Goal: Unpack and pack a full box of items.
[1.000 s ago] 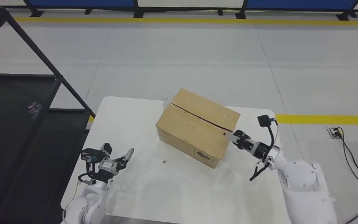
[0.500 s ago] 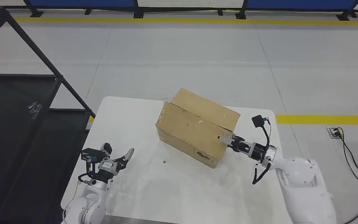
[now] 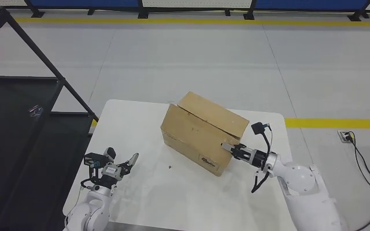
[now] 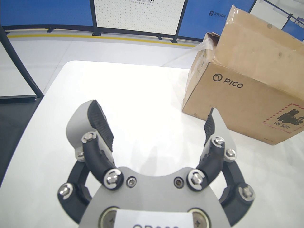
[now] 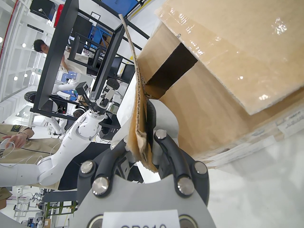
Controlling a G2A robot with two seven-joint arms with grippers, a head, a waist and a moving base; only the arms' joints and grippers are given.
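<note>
A: Biggest thing first: the white round-cornered desk point(image 3: 144, 196). On its far half, over toward the right arm, sits the brown cardboard box point(image 3: 196, 130), turned at an angle to the desk edges.

B: Clear shiny tape point(image 5: 190, 22) catches the light on the top panel. Now look at the end facing the right arm. The corrugated cardboard top flap point(image 5: 137, 84) on the near long side stands lifted up from the box, with a dark gap showing behind it.

A: And there's the right claw point(image 3: 231, 148), right at that near corner of the box. In the wrist view the jaws are pinched together on the flap's ragged edge, cardboard sandwiched between them. That's a firm clamp.

B: Over on the other side, the left claw point(image 3: 120, 163) is at the near-left corner of the desk, well apart from the box.

A: Its jaws are spread wide! The ribbed black pads point(image 4: 101, 119) have nothing between them, just bare desk beyond. It isn't touching the surface.

B: Smallest item: a tiny dark speck point(image 3: 169, 167) on the desk between the left claw and the box, nearer the box.
</note>
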